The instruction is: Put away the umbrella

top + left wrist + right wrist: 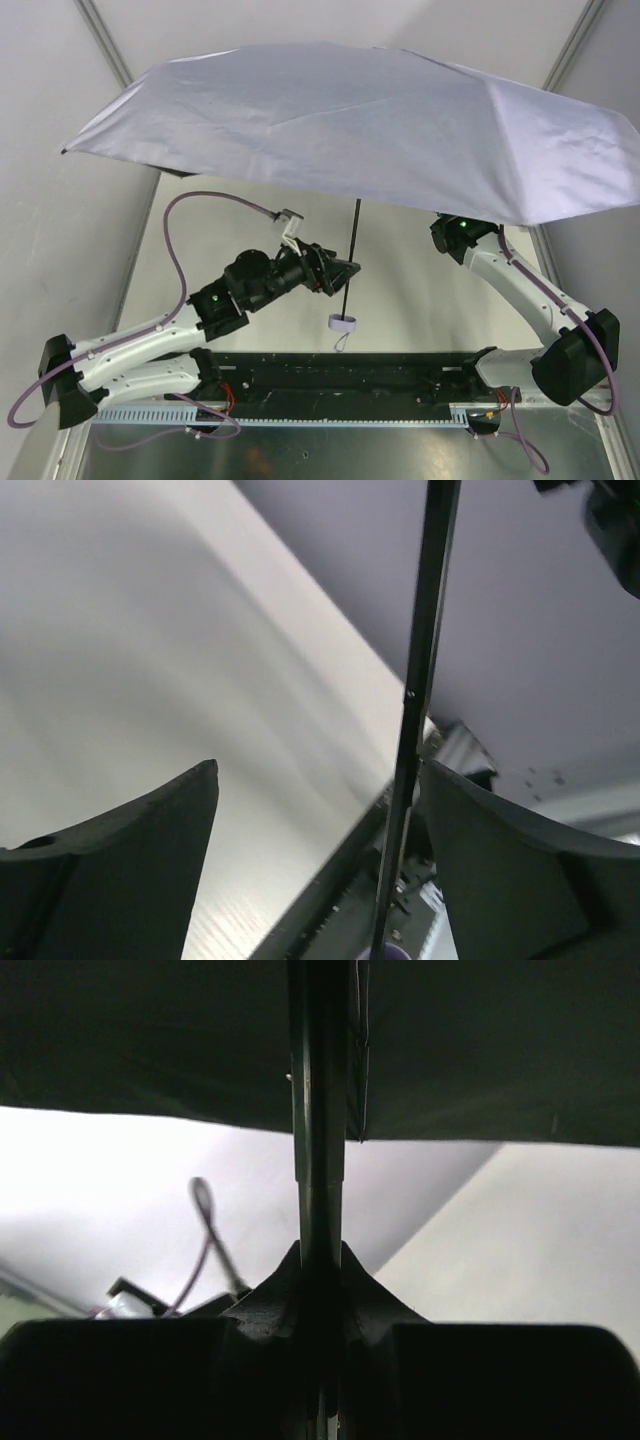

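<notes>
The umbrella (380, 130) stands open and upright above the table (420, 290). Its pale canopy (480, 1050) spreads over both arms, and its black shaft (356, 235) hangs straight down to the small handle (342, 322) and wrist loop (343, 342). Just above the handle, the left gripper (347, 272) is released, with its fingers (150, 850) spread on either side of the shaft, which runs close by one finger. Higher up the shaft, under the canopy, the right gripper (320, 1290) is clenched on it.
</notes>
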You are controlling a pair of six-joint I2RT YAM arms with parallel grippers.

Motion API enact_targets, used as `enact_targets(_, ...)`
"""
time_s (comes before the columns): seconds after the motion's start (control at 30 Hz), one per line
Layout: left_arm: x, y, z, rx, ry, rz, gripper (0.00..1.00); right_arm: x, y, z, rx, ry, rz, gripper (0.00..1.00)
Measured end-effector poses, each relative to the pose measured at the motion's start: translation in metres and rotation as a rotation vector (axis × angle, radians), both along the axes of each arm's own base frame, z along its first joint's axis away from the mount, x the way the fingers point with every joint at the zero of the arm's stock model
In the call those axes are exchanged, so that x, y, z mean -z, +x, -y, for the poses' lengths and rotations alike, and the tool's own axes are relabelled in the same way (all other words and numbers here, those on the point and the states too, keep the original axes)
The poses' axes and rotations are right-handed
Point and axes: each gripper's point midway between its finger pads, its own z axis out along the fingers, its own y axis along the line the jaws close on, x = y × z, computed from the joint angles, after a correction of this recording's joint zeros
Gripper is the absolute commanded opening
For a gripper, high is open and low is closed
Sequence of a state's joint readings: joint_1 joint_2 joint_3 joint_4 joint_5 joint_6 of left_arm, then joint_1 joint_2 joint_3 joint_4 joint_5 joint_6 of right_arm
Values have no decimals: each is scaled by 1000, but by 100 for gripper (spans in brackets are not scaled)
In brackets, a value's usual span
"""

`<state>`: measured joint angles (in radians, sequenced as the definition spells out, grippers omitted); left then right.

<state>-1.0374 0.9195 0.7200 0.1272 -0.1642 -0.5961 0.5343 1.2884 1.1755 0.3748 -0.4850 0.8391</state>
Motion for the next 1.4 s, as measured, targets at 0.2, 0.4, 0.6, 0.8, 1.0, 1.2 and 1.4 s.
enact_targets(0.2,-15,-36,31,271,-89,24,52,-42,-29,-5,-161,153,90,0)
enact_targets(0.4,-27,-42,36,312,-119,65,1,-48,-36,-7,-193,195,109,26)
enact_targets(0.6,-3,-27,45,106,29,27,0,-27,-11,1,60,104,42,61)
enact_targets(0.8,22,-29,43,-39,182,39,0,-14,21,32,323,48,-10,66)
enact_targets(1.0,33,-19,30,-150,254,61,0,1,54,58,500,14,-88,67)
enact_targets(1.2,32,-13,25,-191,258,68,0,3,74,80,594,41,-135,67)
enact_targets(1.4,31,-14,26,-187,247,60,0,-8,97,101,636,173,-190,65)
